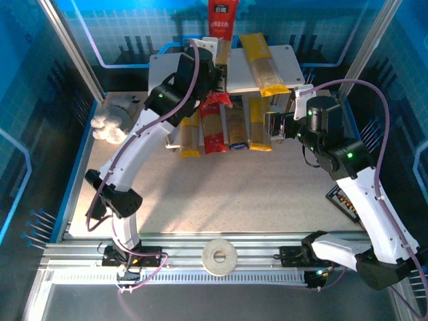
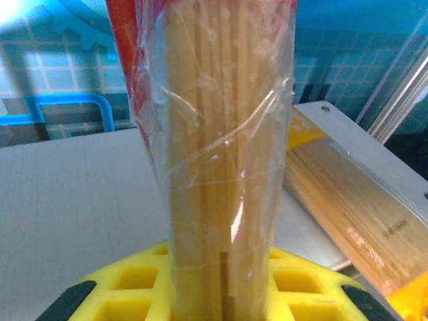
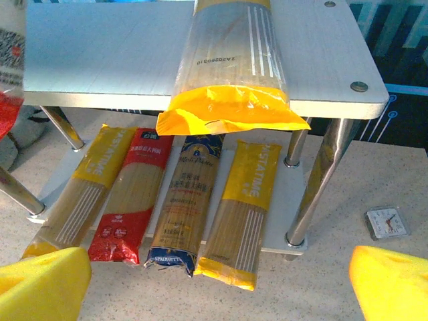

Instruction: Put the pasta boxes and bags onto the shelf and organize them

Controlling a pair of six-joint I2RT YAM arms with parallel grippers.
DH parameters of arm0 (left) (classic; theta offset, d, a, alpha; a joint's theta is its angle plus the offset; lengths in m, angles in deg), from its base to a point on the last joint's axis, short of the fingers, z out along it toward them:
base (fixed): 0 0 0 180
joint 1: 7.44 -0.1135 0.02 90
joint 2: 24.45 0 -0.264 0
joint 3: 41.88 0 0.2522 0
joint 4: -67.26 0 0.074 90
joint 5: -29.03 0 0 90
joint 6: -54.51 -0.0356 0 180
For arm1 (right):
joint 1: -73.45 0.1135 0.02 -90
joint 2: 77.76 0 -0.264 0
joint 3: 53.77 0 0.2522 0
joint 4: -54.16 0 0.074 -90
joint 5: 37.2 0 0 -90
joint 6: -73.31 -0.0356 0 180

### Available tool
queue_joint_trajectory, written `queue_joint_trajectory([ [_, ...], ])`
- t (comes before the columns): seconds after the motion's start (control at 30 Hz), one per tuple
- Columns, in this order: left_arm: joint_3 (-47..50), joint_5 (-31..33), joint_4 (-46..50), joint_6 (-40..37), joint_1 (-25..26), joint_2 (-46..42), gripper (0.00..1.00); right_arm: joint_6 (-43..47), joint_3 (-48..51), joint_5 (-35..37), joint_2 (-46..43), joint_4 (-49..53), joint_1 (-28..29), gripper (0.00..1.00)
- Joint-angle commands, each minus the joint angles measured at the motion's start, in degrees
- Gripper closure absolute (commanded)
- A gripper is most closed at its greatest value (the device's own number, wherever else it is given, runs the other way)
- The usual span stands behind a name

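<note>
Above shelf [image 2: 80, 200]: red pack [image 2: 221, 134] clamped inside left gripper [image 2: 222, 284].

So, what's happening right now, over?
Left gripper shut on red pack over top board. Right gripper open, empty. Yellow pack on top board, four packs on lower tier. Nothing blocking.

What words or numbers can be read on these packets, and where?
"SPAGHETTI": dark blue end of clear pack.
"...STATIME", uncertain: right yellow pack, lower board.
Printed code, top yellow pack: blurred.
Characters too small: lower red pack, held red pack.
</note>
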Motion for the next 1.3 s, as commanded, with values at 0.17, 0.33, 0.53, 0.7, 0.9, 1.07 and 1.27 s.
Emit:
queue_joint_trajectory([
  [0.17, -6.47, -0.35, -6.60, 6.23, -1.71, 4.26, 0.74, -0.53, 0.78, -0.30, -0.37, -1.53, -0.74, 0.00],
  [0.33, -6.57, -1.09, -5.93, 9.11, -2.84, 6.48, 0.72, -0.45, 1.39, -0.03, -1.40, -2.02, -0.71, 0.00],
  [0.53, -7.96, -0.79, -5.68, 10.07, -3.41, 8.86, 0.65, -0.19, 1.65, 0.67, -2.30, -2.07, -0.71, 0.00],
  [0.7, -8.20, -1.41, -5.44, 10.66, -3.58, 10.17, 0.60, -0.11, 2.07, 1.02, -3.05, -2.32, -0.72, 0.00],
  [0.9, -8.16, -2.75, -6.04, 11.14, -3.76, 10.79, 0.55, 0.08, 2.34, 1.37, -3.45, -2.29, -0.71, 0.00],
  [1.07, -8.66, -5.26, -5.39, 9.83, -3.72, 8.85, 0.50, 0.16, 2.00, 0.89, -2.92, -1.87, -0.74, 0.00],
  [1.27, -0.04, 0.88, -3.05, 2.60, -3.58, -1.86, 0.66, 0.12, 2.50, 1.11, -3.70, -2.49, -0.74, 0.00],
])
